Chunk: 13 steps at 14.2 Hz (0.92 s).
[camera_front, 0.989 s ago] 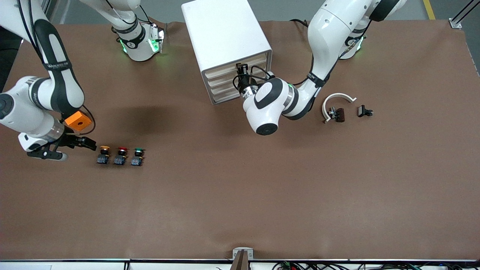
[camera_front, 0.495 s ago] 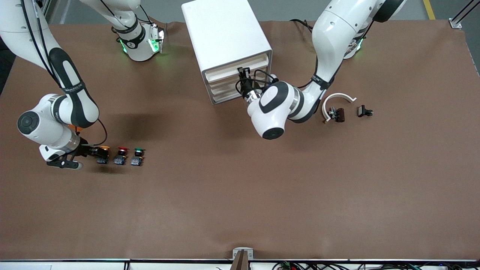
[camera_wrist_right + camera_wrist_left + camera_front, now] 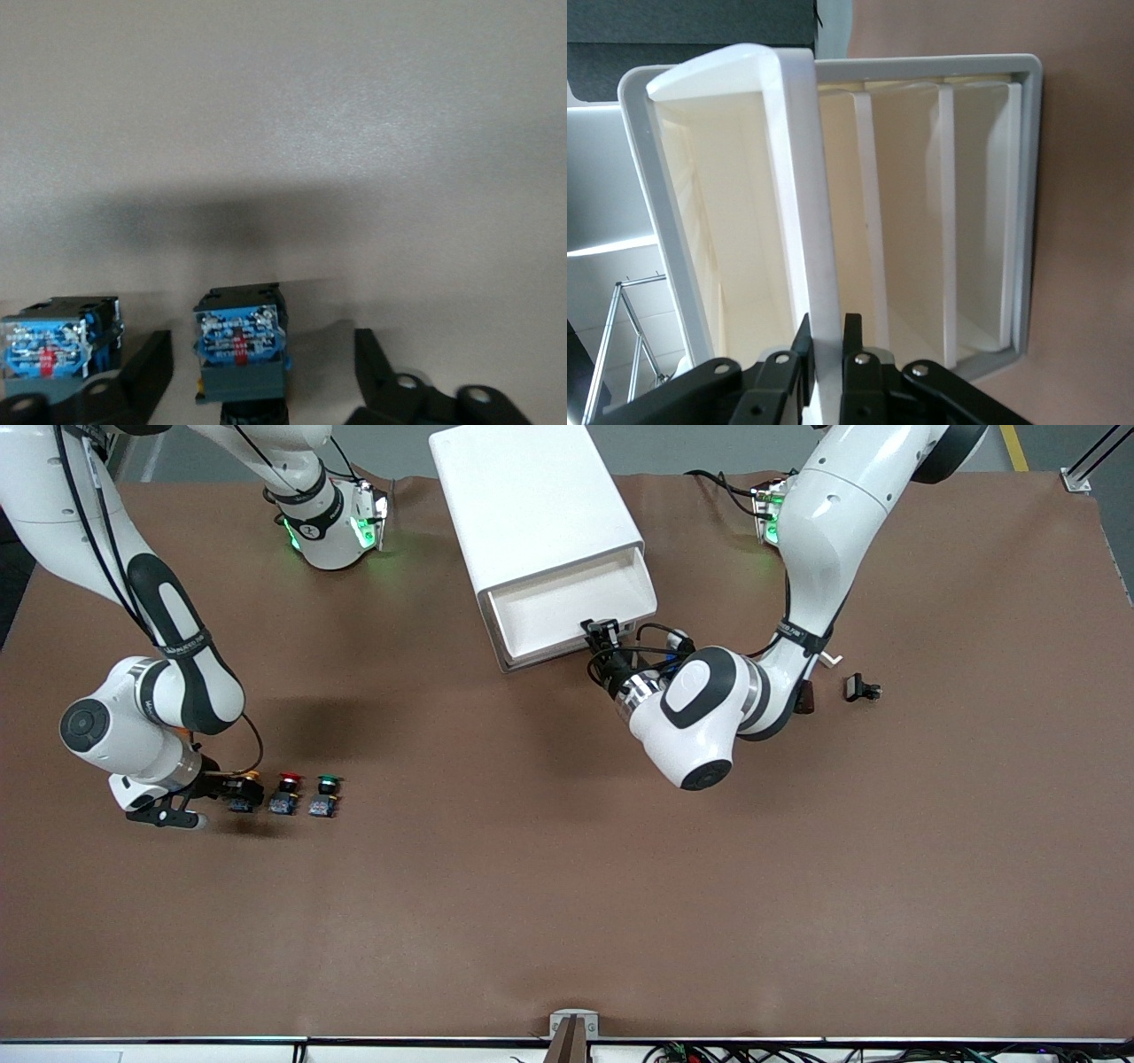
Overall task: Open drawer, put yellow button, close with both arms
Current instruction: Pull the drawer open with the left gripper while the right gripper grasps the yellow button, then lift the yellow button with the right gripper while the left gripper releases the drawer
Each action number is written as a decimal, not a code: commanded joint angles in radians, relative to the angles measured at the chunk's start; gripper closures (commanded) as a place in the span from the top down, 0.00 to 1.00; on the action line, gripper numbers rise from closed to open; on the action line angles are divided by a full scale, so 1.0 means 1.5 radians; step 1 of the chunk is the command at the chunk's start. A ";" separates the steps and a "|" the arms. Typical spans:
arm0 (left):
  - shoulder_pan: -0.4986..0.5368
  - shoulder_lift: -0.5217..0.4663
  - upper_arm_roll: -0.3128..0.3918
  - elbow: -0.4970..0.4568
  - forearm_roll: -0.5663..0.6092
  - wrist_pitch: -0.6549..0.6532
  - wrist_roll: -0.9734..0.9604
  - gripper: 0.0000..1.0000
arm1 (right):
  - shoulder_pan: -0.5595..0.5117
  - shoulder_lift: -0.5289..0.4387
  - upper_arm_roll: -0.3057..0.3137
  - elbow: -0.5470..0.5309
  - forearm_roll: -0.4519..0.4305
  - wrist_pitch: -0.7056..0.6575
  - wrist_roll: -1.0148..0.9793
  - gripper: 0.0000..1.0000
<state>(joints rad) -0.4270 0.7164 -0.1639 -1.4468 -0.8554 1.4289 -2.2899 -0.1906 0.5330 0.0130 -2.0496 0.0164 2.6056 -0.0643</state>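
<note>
The drawer, the top one of the white cabinet, stands pulled out, and nothing lies in its white tray. My left gripper is shut on the drawer's front wall, which is pinched between the fingers. The yellow button stands near the right arm's end of the table, at the end of a row of three. My right gripper is low at the table and open. Its fingers stand on either side of the button's blue body, with a gap on each side.
A red-capped button and a green-capped button stand right beside the yellow one. The red one's body is just outside one right finger. A small black part lies toward the left arm's end, by the left arm's elbow.
The left gripper has drawn the top drawer out of the cabinet toward the front camera. The right gripper has come down almost straight and now straddles the yellow button.
</note>
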 commanded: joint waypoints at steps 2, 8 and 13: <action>0.014 0.014 0.010 0.044 0.003 0.012 0.049 0.07 | 0.008 0.017 0.002 0.022 0.002 -0.008 0.013 0.00; 0.017 0.012 0.043 0.046 0.003 0.016 0.101 0.99 | 0.011 -0.011 0.002 0.049 0.002 -0.090 0.037 0.00; 0.024 0.003 0.043 0.073 0.007 0.013 0.099 1.00 | 0.044 -0.145 0.012 0.092 0.005 -0.355 0.201 0.00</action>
<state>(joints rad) -0.3940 0.7237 -0.1046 -1.3709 -0.8540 1.4512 -2.1466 -0.1591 0.4287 0.0249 -1.8875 0.0177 2.1756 0.1261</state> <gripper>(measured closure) 0.207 0.586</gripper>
